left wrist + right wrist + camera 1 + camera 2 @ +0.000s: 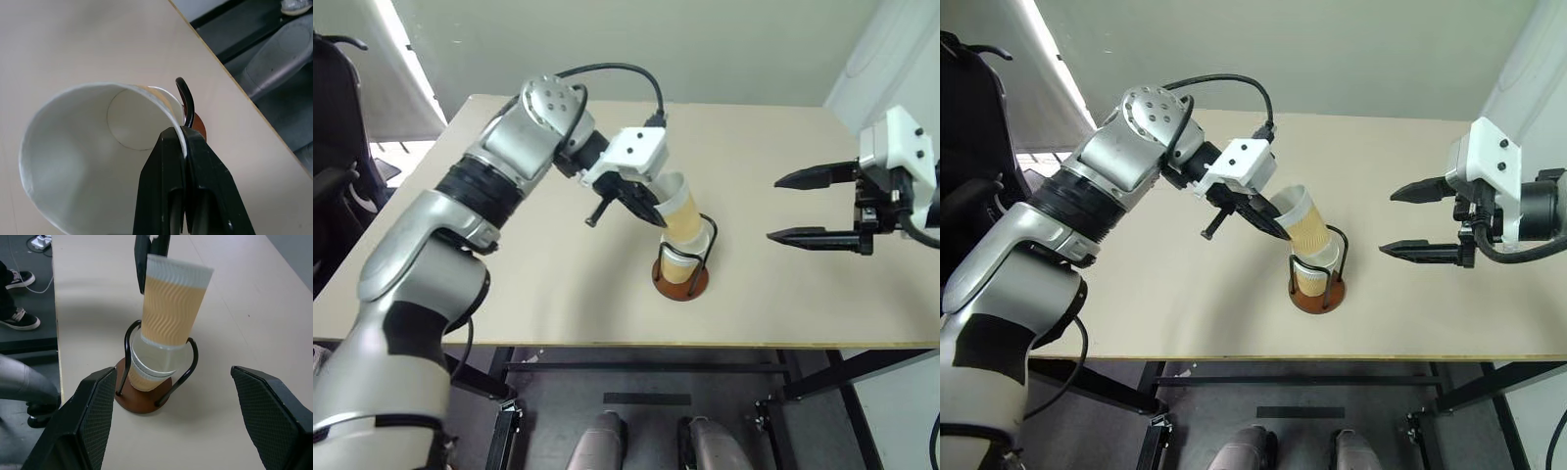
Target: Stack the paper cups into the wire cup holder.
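- A tan paper cup (677,213) is pinched at its white rim by the left gripper (656,217), whose two black fingers are clamped together on the rim wall, one inside the cup and one outside.
- The cup is held tilted, its mouth turned up and to the left, and its bottom end is set into the mouth of the cups already in the holder.
- The wire cup holder (680,277) stands near the middle of the table (509,294), toward the near edge, on its round reddish-brown base (142,399).
- Nested cups (149,372) are seen inside the black wire loops (191,363), two white rims showing one above the other just under the held cup.
- In the left wrist view the white inside of the held cup (98,147) is seen, with one wire loop and a sliver of the brown base just behind the rim.
- The right gripper (803,208) is held above the right side of the table, well apart from the holder, its fingers spread wide and nothing between them.
- In the right wrist view the holder and cups are framed between those two parted fingers (95,416).
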You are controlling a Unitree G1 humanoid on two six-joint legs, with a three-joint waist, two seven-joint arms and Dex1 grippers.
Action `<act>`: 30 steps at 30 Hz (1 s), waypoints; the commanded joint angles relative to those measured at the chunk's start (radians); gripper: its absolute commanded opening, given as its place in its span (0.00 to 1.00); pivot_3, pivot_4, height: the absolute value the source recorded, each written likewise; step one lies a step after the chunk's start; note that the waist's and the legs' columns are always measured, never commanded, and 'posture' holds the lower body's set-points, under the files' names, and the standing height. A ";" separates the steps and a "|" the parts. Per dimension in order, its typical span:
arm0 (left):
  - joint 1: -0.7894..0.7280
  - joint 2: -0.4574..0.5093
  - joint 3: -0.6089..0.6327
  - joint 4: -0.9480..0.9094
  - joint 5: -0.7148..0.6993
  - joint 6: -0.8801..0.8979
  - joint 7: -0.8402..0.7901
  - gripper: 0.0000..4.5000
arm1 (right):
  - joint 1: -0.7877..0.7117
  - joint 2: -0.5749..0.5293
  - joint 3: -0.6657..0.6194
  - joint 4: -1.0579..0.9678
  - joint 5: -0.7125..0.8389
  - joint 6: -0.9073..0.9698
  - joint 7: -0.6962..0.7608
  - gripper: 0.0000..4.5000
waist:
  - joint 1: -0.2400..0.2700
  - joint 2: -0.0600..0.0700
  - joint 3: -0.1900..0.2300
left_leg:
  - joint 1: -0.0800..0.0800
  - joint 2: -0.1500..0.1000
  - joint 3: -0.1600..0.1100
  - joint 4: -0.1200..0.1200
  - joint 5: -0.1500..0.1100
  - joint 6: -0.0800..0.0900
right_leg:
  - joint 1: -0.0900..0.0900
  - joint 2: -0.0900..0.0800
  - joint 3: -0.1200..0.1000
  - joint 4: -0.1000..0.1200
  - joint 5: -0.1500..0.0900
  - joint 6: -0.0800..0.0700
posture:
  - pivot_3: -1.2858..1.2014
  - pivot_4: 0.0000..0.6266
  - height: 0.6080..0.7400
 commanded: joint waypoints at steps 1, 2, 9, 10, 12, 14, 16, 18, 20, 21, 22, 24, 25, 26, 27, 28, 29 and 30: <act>-0.049 -0.014 0.000 0.017 0.005 -0.054 -0.032 0.00 | 0.016 -0.023 -0.064 -0.038 0.020 0.010 -0.021 0.84 | -0.001 0.000 0.000 | 0.000 0.000 0.000 0.000 0.000 0.000 | 0.000 -0.001 0.000 0.000 0.000 0.000 | 0.52 0.24 1.00; -0.050 -0.018 -0.003 0.022 0.008 -0.061 -0.032 0.00 | 0.022 -0.024 -0.069 -0.043 0.023 0.013 -0.025 0.84 | -0.001 0.000 0.000 | 0.000 0.000 0.001 0.000 0.000 0.000 | 0.000 0.000 0.000 0.000 0.000 0.000 | 0.52 0.24 1.00; -0.064 -0.045 -0.027 0.061 0.016 -0.108 -0.032 0.00 | 0.040 -0.029 -0.080 -0.055 0.035 0.016 -0.044 0.84 | -0.001 0.000 0.000 | 0.000 0.000 0.000 0.000 0.000 0.000 | 0.000 0.000 0.001 0.000 -0.001 0.001 | 0.52 0.24 1.00; -0.066 -0.048 -0.031 0.064 0.016 -0.112 -0.032 0.00 | 0.041 -0.029 -0.080 -0.056 0.036 0.016 -0.046 0.84 | -0.001 0.000 0.000 | 0.000 0.000 0.000 0.000 0.000 0.000 | 0.000 0.000 0.001 0.000 0.000 0.002 | 0.52 0.24 1.00; -0.067 -0.050 -0.040 0.068 0.019 -0.124 -0.032 0.00 | 0.044 -0.029 -0.081 -0.056 0.038 0.015 -0.050 0.84 | 0.000 0.000 0.000 | 0.000 0.000 0.001 0.000 0.000 0.000 | 0.000 0.000 0.001 0.000 -0.001 0.002 | 0.52 0.24 1.00; -0.069 -0.050 -0.047 0.071 0.022 -0.132 -0.032 0.00 | 0.047 -0.030 -0.082 -0.056 0.038 0.014 -0.053 0.84 | 0.000 0.000 0.000 | 0.000 0.000 0.001 0.000 0.000 0.000 | 0.000 0.000 0.001 0.000 -0.001 0.002 | 0.52 0.24 1.00; -0.077 -0.050 -0.057 0.081 0.030 -0.151 -0.032 0.00 | 0.048 -0.030 -0.082 -0.056 0.039 0.013 -0.056 0.84 | 0.000 0.000 0.000 | 0.000 0.000 0.000 0.000 0.000 0.000 | 0.000 0.000 0.001 0.000 -0.001 0.002 | 0.52 0.24 1.00; -0.086 -0.056 -0.061 0.097 0.035 -0.164 -0.032 0.00 | 0.051 -0.030 -0.082 -0.058 0.041 0.013 -0.059 0.84 | 0.000 0.000 0.000 | -0.001 0.000 0.000 0.000 0.000 0.000 | 0.000 0.000 0.001 -0.001 -0.001 0.002 | 0.52 0.24 1.00; -0.095 -0.065 -0.064 0.116 0.043 -0.181 -0.032 0.00 | 0.053 -0.030 -0.083 -0.059 0.043 0.014 -0.061 0.84 | 0.000 0.000 0.000 | -0.001 0.000 0.001 0.000 0.000 0.000 | 0.000 0.000 0.001 -0.001 -0.001 0.002 | 0.52 0.24 1.00; -0.097 -0.068 -0.067 0.122 0.044 -0.186 -0.032 0.00 | 0.054 -0.030 -0.083 -0.059 0.044 0.013 -0.062 0.84 | 0.001 0.000 0.000 | -0.001 0.000 0.000 0.000 0.000 0.000 | 0.000 0.000 0.001 -0.001 -0.001 0.003 | 0.52 0.24 1.00; -0.099 -0.072 -0.069 0.127 0.046 -0.192 -0.032 0.00 | 0.055 -0.030 -0.083 -0.059 0.044 0.013 -0.063 0.84 | 0.000 0.000 0.000 | -0.001 0.000 0.000 0.000 0.000 0.000 | 0.000 0.000 0.001 -0.001 -0.001 0.003 | 0.52 0.24 1.00; -0.101 -0.080 -0.072 0.138 0.051 -0.202 -0.032 0.00 | 0.057 -0.031 -0.082 -0.057 0.043 0.011 -0.065 0.84 | 0.001 0.000 0.000 | -0.001 0.000 0.001 0.000 0.000 0.000 | 0.000 0.000 0.001 -0.001 -0.001 0.003 | 0.52 0.24 1.00; -0.103 -0.084 -0.075 0.143 0.053 -0.208 -0.032 0.00 | 0.057 -0.031 -0.082 -0.057 0.045 0.011 -0.066 0.84 | 0.000 0.000 0.000 | -0.001 0.000 0.001 0.000 0.000 0.000 | 0.000 0.000 0.001 -0.001 -0.001 0.003 | 0.52 0.24 1.00; -0.105 -0.089 -0.078 0.148 0.055 -0.214 -0.032 0.00 | 0.059 -0.032 -0.082 -0.057 0.044 0.011 -0.067 0.84 | 0.000 0.000 0.000 | -0.001 0.000 0.001 0.000 0.000 0.000 | 0.000 0.000 0.001 -0.001 -0.001 0.003 | 0.52 0.24 1.00; -0.107 -0.093 -0.082 0.150 0.052 -0.215 -0.032 0.00 | 0.060 -0.033 -0.082 -0.058 0.046 0.012 -0.068 0.84 | 0.000 0.000 0.000 | -0.001 0.000 0.001 0.000 0.000 0.000 | 0.000 0.000 0.001 -0.001 -0.001 0.003 | 0.52 0.24 1.00; -0.109 -0.097 -0.086 0.152 0.050 -0.217 -0.032 0.00 | 0.061 -0.034 -0.083 -0.059 0.047 0.012 -0.069 0.84 | 0.001 0.000 0.000 | -0.001 0.000 0.001 0.000 0.000 0.000 | 0.000 0.000 0.001 -0.001 -0.001 0.003 | 0.52 0.24 1.00; -0.110 -0.098 -0.089 0.153 0.048 -0.217 -0.032 0.00 | 0.062 -0.034 -0.083 -0.060 0.048 0.013 -0.070 0.84 | 0.001 0.000 0.000 | -0.001 0.000 0.001 0.000 0.000 0.000 | 0.000 0.000 0.000 -0.001 -0.001 0.003 | 0.52 0.24 1.00; -0.111 -0.101 -0.095 0.154 0.047 -0.220 -0.032 0.00 | 0.064 -0.036 -0.084 -0.060 0.049 0.014 -0.071 0.84 | 0.001 0.000 0.000 | -0.001 0.000 0.001 0.000 0.000 0.000 | 0.000 0.000 0.001 -0.001 -0.001 0.003 | 0.52 0.24 1.00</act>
